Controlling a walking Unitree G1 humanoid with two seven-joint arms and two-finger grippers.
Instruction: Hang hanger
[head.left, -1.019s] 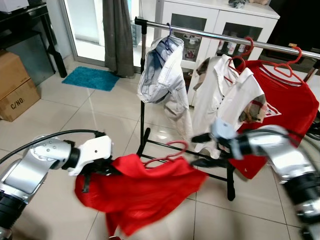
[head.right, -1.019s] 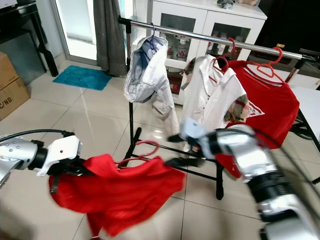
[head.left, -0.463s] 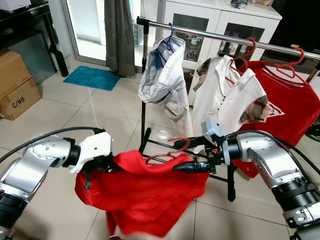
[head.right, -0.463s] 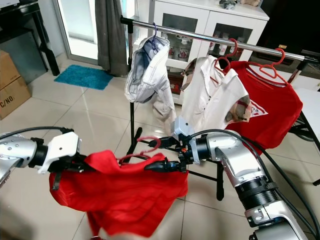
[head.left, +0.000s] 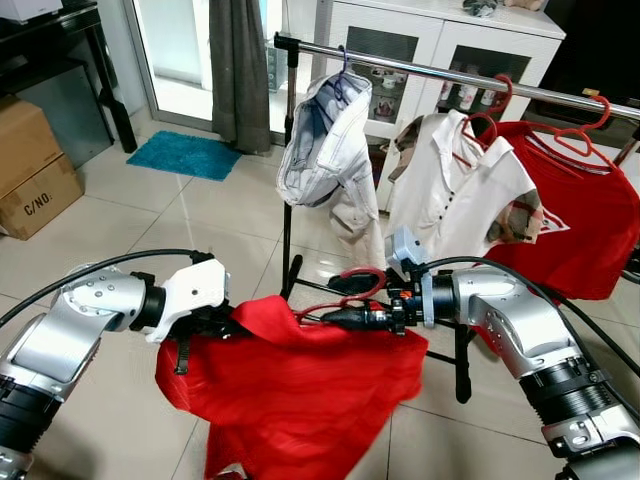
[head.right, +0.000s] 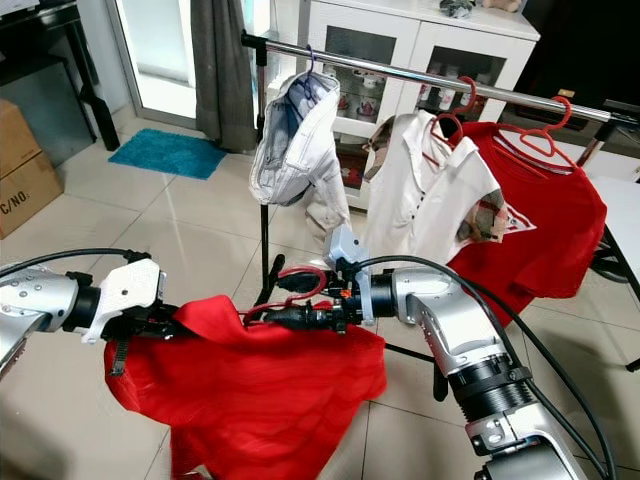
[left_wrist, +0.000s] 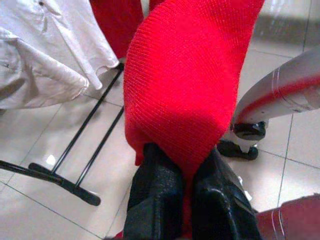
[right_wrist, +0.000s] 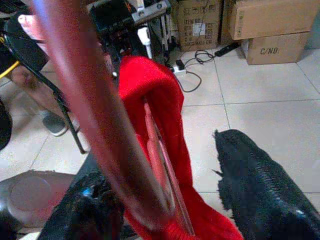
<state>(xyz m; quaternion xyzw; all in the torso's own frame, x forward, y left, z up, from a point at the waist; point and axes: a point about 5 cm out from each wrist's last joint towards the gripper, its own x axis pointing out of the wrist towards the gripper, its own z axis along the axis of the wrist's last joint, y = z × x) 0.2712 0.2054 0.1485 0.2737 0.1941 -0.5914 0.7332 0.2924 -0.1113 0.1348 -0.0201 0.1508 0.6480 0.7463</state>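
A red shirt (head.left: 300, 390) on a red hanger (head.left: 360, 272) hangs between my two arms, low in front of the clothes rack. My left gripper (head.left: 222, 325) is shut on the shirt's shoulder; in the left wrist view its fingers (left_wrist: 155, 200) pinch the red cloth (left_wrist: 185, 75). My right gripper (head.left: 340, 302) is at the hanger's neck, just under the hook. In the right wrist view the hanger (right_wrist: 95, 110) runs between the spread fingers (right_wrist: 260, 185), close to one of them. The chrome rail (head.left: 440, 72) is above and behind.
On the rail hang a pale denim jacket (head.left: 320, 140), a white shirt (head.left: 450, 190) and a red T-shirt (head.left: 580, 220). The rack's black foot (head.left: 290, 290) stands on the tiles. A cardboard box (head.left: 30, 170), a blue mat (head.left: 180, 155) and a white cabinet (head.left: 440, 40) lie beyond.
My right gripper has swung left from beside the shirt to the hanger's neck, straddling it. The left gripper keeps its hold; the shirt has shifted slightly.
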